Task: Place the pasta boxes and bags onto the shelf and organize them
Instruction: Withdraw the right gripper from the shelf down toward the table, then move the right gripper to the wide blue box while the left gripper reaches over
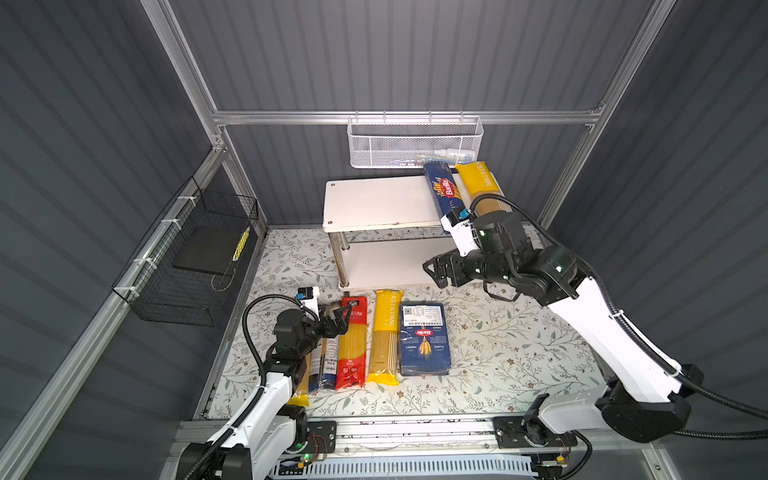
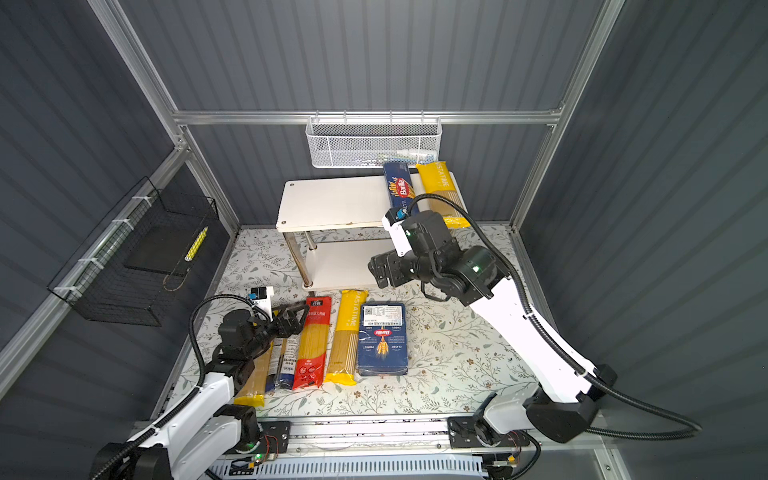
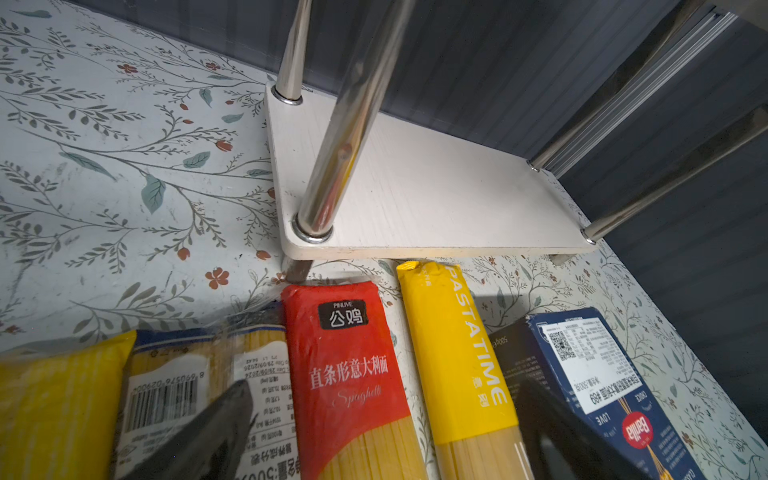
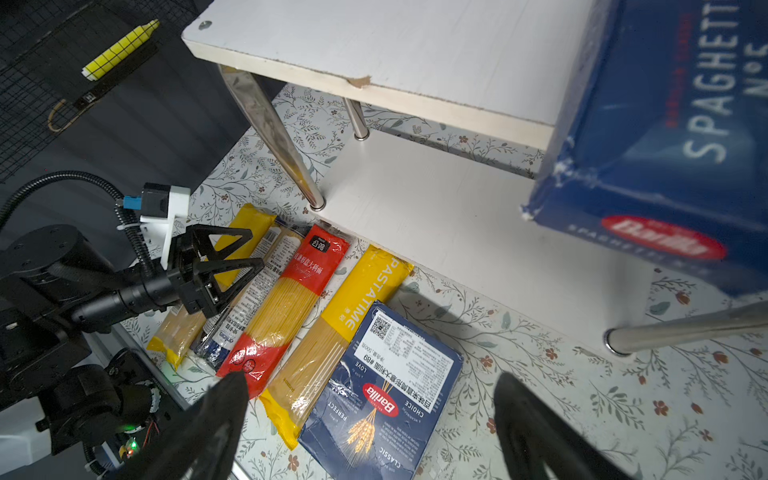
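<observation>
Left and right jaws stand open. We judge the wide box (image 1: 424,338) stiff but film-slick: grip across its long edges.

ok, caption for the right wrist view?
Open right gripper facing the wide Barilla box; SPAGHETTI box lies atop the shelf.

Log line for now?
shelf top: narrow Barilla box, yellow bag | table: wide Barilla box, red bag, blue-label bag, two yellow bags | left gripper: open, empty, over table | right gripper: open, empty
</observation>
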`<state>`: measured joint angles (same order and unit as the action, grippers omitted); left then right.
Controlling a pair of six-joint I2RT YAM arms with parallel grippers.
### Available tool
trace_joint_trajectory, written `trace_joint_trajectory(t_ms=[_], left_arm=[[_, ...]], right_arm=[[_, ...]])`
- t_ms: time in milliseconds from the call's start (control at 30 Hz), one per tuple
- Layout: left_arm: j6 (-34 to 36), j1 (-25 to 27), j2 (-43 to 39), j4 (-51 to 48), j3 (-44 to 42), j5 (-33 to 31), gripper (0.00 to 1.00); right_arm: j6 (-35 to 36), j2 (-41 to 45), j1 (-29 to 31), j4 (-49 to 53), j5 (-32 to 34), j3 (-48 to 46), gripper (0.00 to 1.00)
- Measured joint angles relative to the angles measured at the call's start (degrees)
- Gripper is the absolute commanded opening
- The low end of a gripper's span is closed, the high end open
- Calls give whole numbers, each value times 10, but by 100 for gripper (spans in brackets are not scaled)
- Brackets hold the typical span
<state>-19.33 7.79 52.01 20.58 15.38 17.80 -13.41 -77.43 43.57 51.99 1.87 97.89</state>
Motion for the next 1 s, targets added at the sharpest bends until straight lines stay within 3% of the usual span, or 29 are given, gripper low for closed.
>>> trace_joint_trajectory(t_ms=[633, 1000], left_arm=[[-1, 1, 7, 1, 0, 30, 100], [9, 46, 19, -5, 13, 45, 100]], right_arm=[[-133, 165, 32, -76, 23, -354, 95], [-196, 157, 90, -110, -68, -429, 98]])
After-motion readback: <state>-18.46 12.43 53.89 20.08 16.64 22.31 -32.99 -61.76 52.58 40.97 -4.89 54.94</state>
